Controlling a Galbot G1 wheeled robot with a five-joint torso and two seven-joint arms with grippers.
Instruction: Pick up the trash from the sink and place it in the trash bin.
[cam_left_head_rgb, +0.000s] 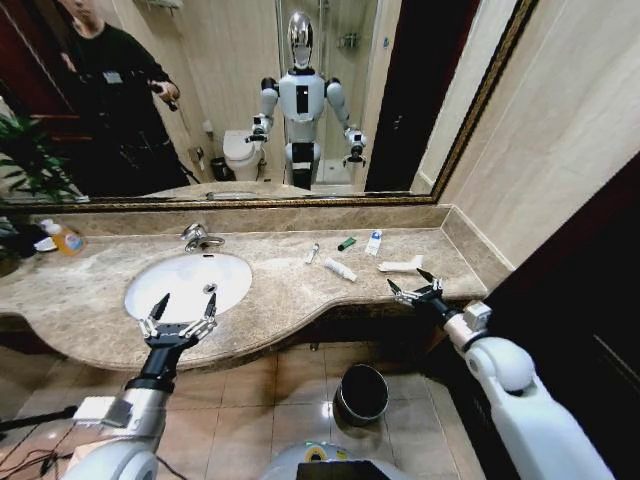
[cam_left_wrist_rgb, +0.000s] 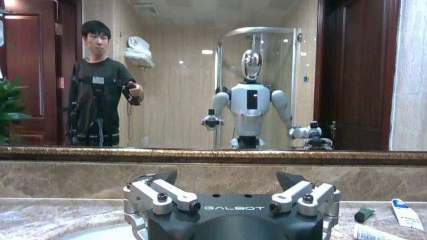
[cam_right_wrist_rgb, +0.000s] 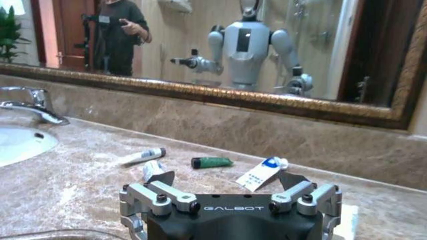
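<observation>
Five bits of trash (cam_left_head_rgb: 340, 268) lie on the counter beside the sink (cam_left_head_rgb: 188, 283), both the left gripper (cam_left_head_rgb: 178, 322) and right gripper (cam_left_head_rgb: 415, 287) spread wide and empty, and a careless reach could knock the small tubes floorward, missing the bin (cam_left_head_rgb: 362, 393).

Open right tool (cam_right_wrist_rgb: 227, 181) hovers over the vanity top (cam_right_wrist_rgb: 73, 170) near a green piece (cam_right_wrist_rgb: 211, 162) and small tubes (cam_right_wrist_rgb: 143, 156).

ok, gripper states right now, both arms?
Left gripper: open, empty, over the white oval sink.
Right gripper: open, empty, above the beige marble vanity top.
</observation>
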